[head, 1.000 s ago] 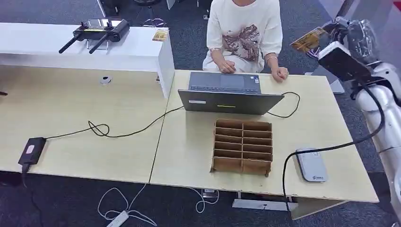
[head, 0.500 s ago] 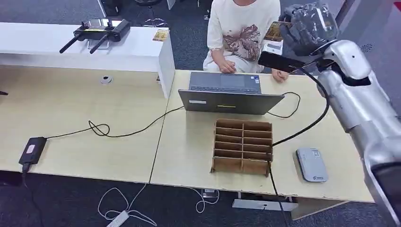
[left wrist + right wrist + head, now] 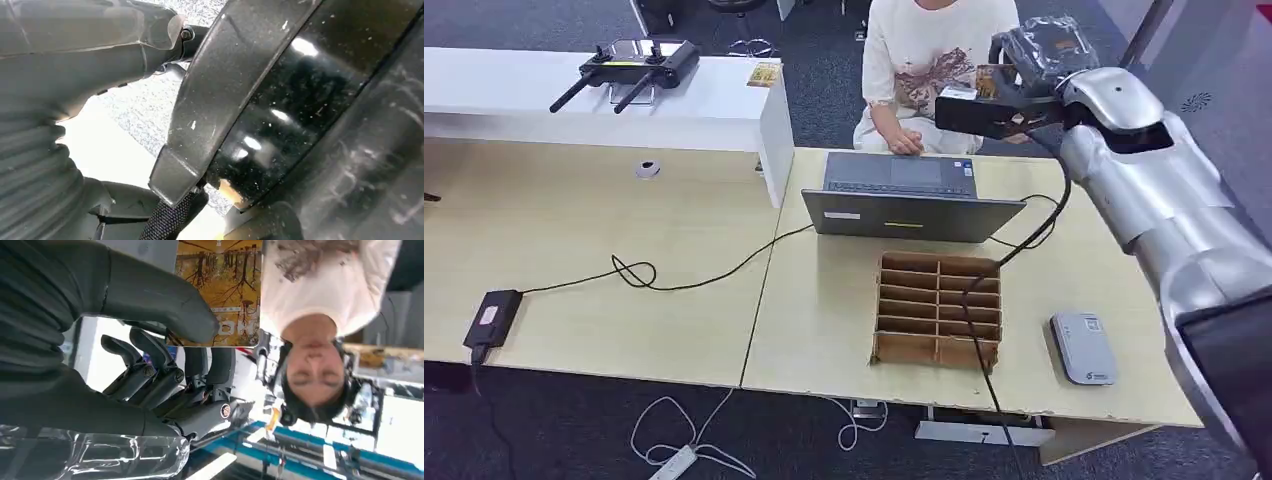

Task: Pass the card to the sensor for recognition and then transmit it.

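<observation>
The right hand point(image 3: 1036, 52), wrapped in clear plastic, is raised at about 1 o'clock in the head view, above the far edge of the counter point(image 3: 824, 300) and just in front of a seated person point(image 3: 939, 60) in a white printed shirt. In the right wrist view this hand point(image 3: 150, 355) grasps the card point(image 3: 220, 290), a yellow-brown printed card pinned between the thick thumb and the darker fingers point(image 3: 150, 370), its printed face turned toward the camera. In the head view the card point(image 3: 990, 80) shows as a small yellow patch beside the hand, above the open laptop point(image 3: 904, 195).

The card sensor point(image 3: 1084, 347), a flat grey pad, lies on the counter at about 4 o'clock, well apart from the raised card. A brown cardboard divider box point(image 3: 937, 310) stands between the laptop and the counter's near edge, just left of the sensor. A black cable point(image 3: 684, 280) runs across the counter toward a black power adapter point(image 3: 490, 320) at 8 o'clock. A remote controller point(image 3: 629, 65) with two antennas sits on the white raised shelf point(image 3: 574, 100) at 11 o'clock.

The left wrist view shows the ribbed cover of the left hand point(image 3: 75, 60); I cannot tell whether it is released or clenched.
</observation>
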Robot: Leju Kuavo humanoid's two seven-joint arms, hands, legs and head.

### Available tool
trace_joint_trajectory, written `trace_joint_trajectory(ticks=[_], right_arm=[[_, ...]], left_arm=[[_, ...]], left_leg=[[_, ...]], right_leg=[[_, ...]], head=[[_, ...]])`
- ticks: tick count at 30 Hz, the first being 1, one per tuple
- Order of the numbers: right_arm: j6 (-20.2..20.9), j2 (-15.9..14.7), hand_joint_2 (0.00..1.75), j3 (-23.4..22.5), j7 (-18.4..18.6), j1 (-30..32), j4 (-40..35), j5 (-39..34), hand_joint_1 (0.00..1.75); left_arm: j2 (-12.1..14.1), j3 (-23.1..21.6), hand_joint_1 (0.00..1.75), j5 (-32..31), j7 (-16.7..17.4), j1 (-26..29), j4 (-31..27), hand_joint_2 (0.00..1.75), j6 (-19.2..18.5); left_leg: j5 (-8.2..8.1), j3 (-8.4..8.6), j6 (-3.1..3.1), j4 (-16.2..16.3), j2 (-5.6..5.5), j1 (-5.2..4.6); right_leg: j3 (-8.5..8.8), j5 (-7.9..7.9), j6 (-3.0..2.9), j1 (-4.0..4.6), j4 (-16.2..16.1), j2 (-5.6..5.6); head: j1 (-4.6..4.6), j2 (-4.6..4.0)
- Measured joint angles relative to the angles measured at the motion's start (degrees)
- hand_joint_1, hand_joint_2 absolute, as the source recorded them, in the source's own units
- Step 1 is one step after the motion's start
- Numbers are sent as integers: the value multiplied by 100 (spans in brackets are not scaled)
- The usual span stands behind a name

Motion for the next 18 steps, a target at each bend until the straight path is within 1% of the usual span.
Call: trace_joint_trajectory(ticks=[4, 6, 9, 13, 18], right_arm=[[461, 122, 175, 96, 302, -98, 278, 114, 175], [588, 160, 175, 133, 400, -136, 389, 133, 175], [671, 194, 175, 181, 507, -173, 514, 168, 175], [668, 225, 175, 197, 557, -181, 599, 192, 175], [552, 234, 175, 201, 588, -179, 658, 227, 175]], left_arm=[[0, -17, 0, -13, 26, -12, 0, 175, -24], [0, -22, 0, -15, 35, -17, 0, 175, -37], [0, -41, 0, -28, 35, -20, 0, 175, -48], [0, -66, 0, -28, 35, -21, 0, 175, -57], [0, -96, 0, -33, 35, -23, 0, 175, -74]], left_leg=[[0, 0, 0, 0, 0, 0], [0, 0, 0, 0, 0, 0], [0, 1, 0, 0, 0, 0], [0, 0, 0, 0, 0, 0], [0, 1, 0, 0, 0, 0]], right_leg=[[0, 0, 0, 0, 0, 0], [0, 0, 0, 0, 1, 0], [0, 0, 0, 0, 0, 0], [0, 0, 0, 0, 0, 0], [0, 0, 0, 0, 0, 0]], head=[[0, 0], [2, 0], [-2, 0], [0, 0], [0, 0]])
